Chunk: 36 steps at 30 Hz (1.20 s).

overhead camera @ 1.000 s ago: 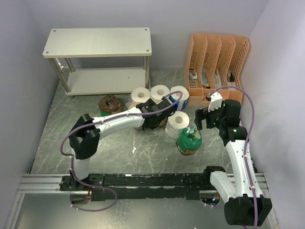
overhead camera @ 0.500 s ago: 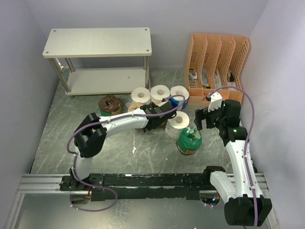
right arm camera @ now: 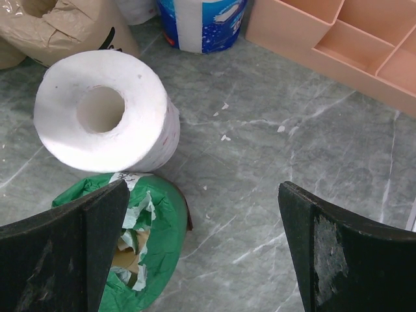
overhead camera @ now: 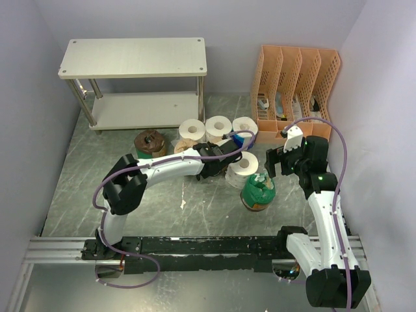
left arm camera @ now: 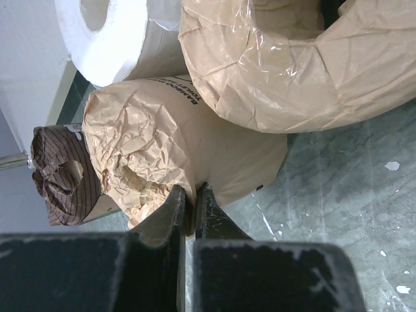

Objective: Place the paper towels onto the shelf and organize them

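Observation:
The paper towels stand in a cluster on the floor in front of the shelf point(overhead camera: 133, 58). Two white rolls point(overhead camera: 192, 129) and a blue-printed roll point(overhead camera: 246, 127) form the back row. My left gripper point(left arm camera: 190, 207) is shut, pinching the crumpled wrap at the edge of a tan roll point(left arm camera: 162, 143) standing upright. A second tan roll point(left arm camera: 286, 65) stands just beyond it. My right gripper point(right arm camera: 203, 195) hangs open above bare floor, with a white roll point(right arm camera: 104, 110) and a green-wrapped roll point(right arm camera: 140, 247) at its left finger.
An orange slotted organizer point(overhead camera: 299, 71) stands at the back right. A dark brown striped roll point(overhead camera: 149, 142) sits left of the cluster, near the shelf's lower board point(overhead camera: 143, 107). Purple walls close in both sides.
My left gripper's jaws have closed from wide open onto the tan roll's wrap, and the left arm has reached slightly further right. The right arm has not moved.

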Motion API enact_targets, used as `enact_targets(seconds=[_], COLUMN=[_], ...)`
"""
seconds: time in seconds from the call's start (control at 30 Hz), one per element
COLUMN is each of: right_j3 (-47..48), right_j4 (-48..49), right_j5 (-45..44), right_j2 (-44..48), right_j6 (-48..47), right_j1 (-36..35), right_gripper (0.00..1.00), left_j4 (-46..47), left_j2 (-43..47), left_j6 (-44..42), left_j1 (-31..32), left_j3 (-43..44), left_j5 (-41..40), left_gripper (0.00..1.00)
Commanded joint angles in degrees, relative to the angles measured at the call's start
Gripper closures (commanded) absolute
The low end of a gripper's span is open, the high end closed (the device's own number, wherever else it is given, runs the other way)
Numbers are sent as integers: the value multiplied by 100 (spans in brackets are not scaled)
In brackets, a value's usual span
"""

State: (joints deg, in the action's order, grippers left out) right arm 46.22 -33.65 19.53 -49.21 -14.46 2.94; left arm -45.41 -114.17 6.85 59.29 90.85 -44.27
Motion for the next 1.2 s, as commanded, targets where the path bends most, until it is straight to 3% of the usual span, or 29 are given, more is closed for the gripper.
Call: enact_targets(seconds=[0.0, 0.33, 0.8, 0.93, 1.03, 1.1, 1.17], right_j3=[-80, -84, -90, -86, -87, -85, -88], right_j4=[113, 99, 95, 86, 91, 81, 90], right_j5=[60, 85, 116, 124, 121, 130, 147], right_j2=[104, 109, 119, 127, 140, 152, 184], right_j6=[-83, -92, -101, -110, -108, -109, -118], right_j1=[49, 49, 49, 49, 54, 49, 55], right_gripper=[0, 0, 0, 0, 0, 0, 0], left_j4=[-219, -1408, -1263, -466, 633, 1797, 3522], left_j2=[-264, 176, 849, 773, 601, 521, 448], left_j6=[153, 70, -1211, -1839, -2626, -3460, -4639], left_j1=[-32, 69, -630, -1003, -1182, -1273, -1332], left_j3=[21, 1179, 1639, 1653, 1469, 1248, 882], left_j5=[502, -544, -1077, -1472, -2203, -2509, -2729], left_gripper=[93, 93, 93, 93, 93, 93, 93])
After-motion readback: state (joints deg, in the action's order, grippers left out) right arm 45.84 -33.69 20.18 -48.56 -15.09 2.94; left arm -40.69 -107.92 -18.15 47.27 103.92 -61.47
